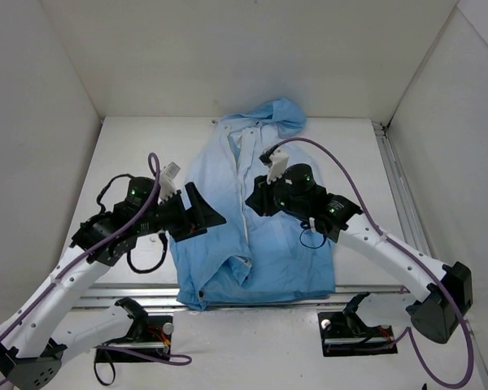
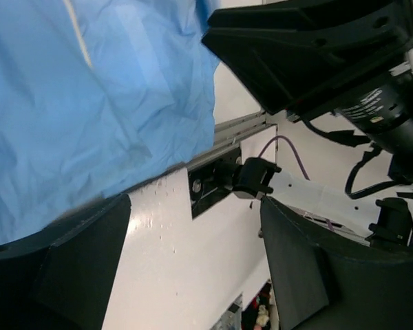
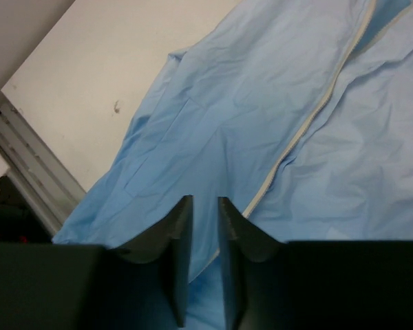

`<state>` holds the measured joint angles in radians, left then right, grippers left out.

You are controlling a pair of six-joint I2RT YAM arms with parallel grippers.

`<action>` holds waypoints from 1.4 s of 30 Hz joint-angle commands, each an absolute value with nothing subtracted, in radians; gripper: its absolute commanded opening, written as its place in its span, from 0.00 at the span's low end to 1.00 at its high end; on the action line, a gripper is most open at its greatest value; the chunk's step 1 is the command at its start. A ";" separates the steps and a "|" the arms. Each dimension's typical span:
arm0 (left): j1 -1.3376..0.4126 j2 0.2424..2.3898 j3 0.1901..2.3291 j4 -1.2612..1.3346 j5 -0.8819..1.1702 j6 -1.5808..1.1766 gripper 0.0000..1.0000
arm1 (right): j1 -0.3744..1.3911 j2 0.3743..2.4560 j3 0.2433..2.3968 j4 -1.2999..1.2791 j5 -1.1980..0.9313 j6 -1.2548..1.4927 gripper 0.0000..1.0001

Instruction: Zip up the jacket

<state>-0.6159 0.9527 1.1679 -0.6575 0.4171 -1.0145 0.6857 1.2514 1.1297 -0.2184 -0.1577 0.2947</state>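
Standing wide apart with nothing between its fingers, the left gripper (image 1: 205, 208) hangs over the jacket's (image 1: 281, 256) edge on the left of the overhead view. In its wrist view the two dark fingers (image 2: 69, 271) frame bare white table (image 2: 158, 261), with blue cloth just beyond. The right gripper (image 3: 205, 227) has its jaws parted by only a narrow slit, through which blue cloth shows. It is poised over the jacket's middle, just beside the pale zipper line (image 3: 310, 124).

The jacket lies flat at the table's (image 1: 138, 146) centre, front up, with its hood (image 1: 281, 114) toward the far wall (image 1: 228, 49) and its hem at the near metal rail (image 1: 374, 287). The zipper line runs up the middle between the two grippers. The right arm's black wrist (image 1: 301, 191) covers part of the front panel on the right of that view, and a purple cable (image 1: 342, 166) arcs above it. A second rail (image 1: 394, 175) runs along the table's right side. White walls enclose the table on three sides.
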 commanded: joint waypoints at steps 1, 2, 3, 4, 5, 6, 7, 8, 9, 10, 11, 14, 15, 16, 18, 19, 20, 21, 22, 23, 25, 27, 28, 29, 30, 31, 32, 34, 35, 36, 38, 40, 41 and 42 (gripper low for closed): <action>-0.676 0.924 1.143 -0.733 0.303 -1.147 0.71 | 0.678 1.181 1.106 -0.244 -0.210 0.324 0.26; -0.710 0.925 1.141 -0.748 0.264 -1.166 0.71 | 0.669 1.164 1.092 -0.264 -0.200 0.357 0.29; -0.782 0.931 1.149 -0.794 0.227 -1.186 0.71 | 0.666 1.155 1.085 -0.300 -0.177 0.371 0.31; -0.820 0.945 1.152 -0.805 0.159 -1.224 0.71 | 0.661 1.137 1.068 -0.317 -0.128 0.414 0.36; -0.859 0.957 1.154 -0.805 0.134 -1.245 0.71 | 0.654 1.128 1.057 -0.336 -0.127 0.437 0.39; -0.932 0.972 1.158 -0.808 0.109 -1.276 0.71 | 0.650 1.118 1.046 -0.368 -0.077 0.461 0.41; -0.969 1.014 1.160 -0.798 0.076 -1.302 0.71 | 0.643 1.105 1.029 -0.386 -0.060 0.483 0.45; -1.004 1.038 1.164 -0.779 0.057 -1.333 0.71 | 0.628 1.101 1.023 -0.406 -0.040 0.517 0.51; -1.078 1.070 1.199 -0.791 0.037 -1.347 0.71 | 0.620 1.097 1.017 -0.444 -0.005 0.531 0.54; -1.113 1.144 1.227 -0.805 0.006 -1.354 0.71 | 0.608 1.095 1.006 -0.462 -0.003 0.547 0.57; -1.146 1.184 1.299 -0.866 -0.053 -1.359 0.72 | 0.595 1.094 1.002 -0.475 0.033 0.551 0.58; -1.236 1.345 1.432 -1.006 -0.158 -1.382 0.72 | 0.557 1.066 0.986 -0.532 0.054 0.572 0.61; -1.252 1.409 1.456 -1.034 -0.176 -1.394 0.72 | 0.545 1.055 0.986 -0.557 0.051 0.577 0.61; -1.275 1.434 1.474 -1.046 -0.213 -1.402 0.72 | 0.532 1.027 0.983 -0.564 0.049 0.572 0.62; -1.287 1.485 1.494 -1.066 -0.248 -1.439 0.72 | 0.529 0.999 0.977 -0.586 0.077 0.572 0.63; -1.287 1.497 1.493 -1.062 -0.253 -1.442 0.71 | 0.519 0.977 0.976 -0.595 0.089 0.574 0.63; -1.287 1.508 1.490 -1.069 -0.261 -1.456 0.71 | 0.515 0.970 0.980 -0.606 0.090 0.575 0.63; -1.287 1.531 1.489 -1.077 -0.273 -1.474 0.69 | 0.506 0.959 0.991 -0.629 0.087 0.578 0.63; -1.287 1.542 1.491 -1.080 -0.279 -1.476 0.68 | 0.500 0.953 0.991 -0.635 0.072 0.584 0.63; -1.287 1.564 1.505 -1.106 -0.291 -1.482 0.66 | 0.502 0.943 0.992 -0.643 0.066 0.584 0.63; -1.287 1.589 1.537 -1.150 -0.316 -1.488 0.63 | 0.499 0.920 0.996 -0.652 0.063 0.578 0.63; -1.287 1.620 1.566 -1.172 -0.345 -1.486 0.60 | 0.497 0.907 1.006 -0.673 0.064 0.566 0.64; -1.287 1.629 1.587 -1.181 -0.351 -1.482 0.59 | 0.495 0.904 1.009 -0.678 0.061 0.563 0.64; -1.287 1.647 1.597 -1.183 -0.366 -1.479 0.57 | 0.494 0.893 1.014 -0.684 0.061 0.563 0.64; -1.287 1.658 1.606 -1.186 -0.368 -1.468 0.56 | 0.494 0.890 1.014 -0.686 0.060 0.560 0.64; -1.287 1.669 1.630 -1.198 -0.371 -1.465 0.56 | 0.494 0.887 1.015 -0.686 0.058 0.558 0.63; -1.287 1.695 1.641 -1.203 -0.374 -1.460 0.54 | 0.494 0.885 1.014 -0.687 0.054 0.557 0.64; -1.287 1.718 1.669 -1.221 -0.376 -1.450 0.52 | 0.492 0.882 1.012 -0.690 0.049 0.555 0.64; -1.287 1.738 1.672 -1.226 -0.371 -1.448 0.50 | 0.494 0.881 1.012 -0.692 0.045 0.554 0.64; -1.287 1.744 1.674 -1.226 -0.368 -1.444 0.50 | 0.488 0.881 1.014 -0.692 0.038 0.554 0.64; -1.287 1.758 1.666 -1.223 -0.359 -1.439 0.48 | 0.488 0.879 1.012 -0.693 0.034 0.551 0.64; -1.287 1.767 1.658 -1.213 -0.354 -1.433 0.46 | 0.486 0.876 1.009 -0.695 0.038 0.551 0.64; -1.287 1.773 1.658 -1.215 -0.353 -1.433 0.44 | 0.486 0.870 1.008 -0.695 0.037 0.549 0.64; -1.287 1.776 1.660 -1.221 -0.354 -1.433 0.43 | 0.483 0.870 1.006 -0.695 0.032 0.551 0.64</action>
<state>-1.2877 1.7977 1.6318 -1.1763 -0.3363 -1.4429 0.4946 0.8860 0.9680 -0.7174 0.0364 0.5556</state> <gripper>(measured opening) 0.440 0.640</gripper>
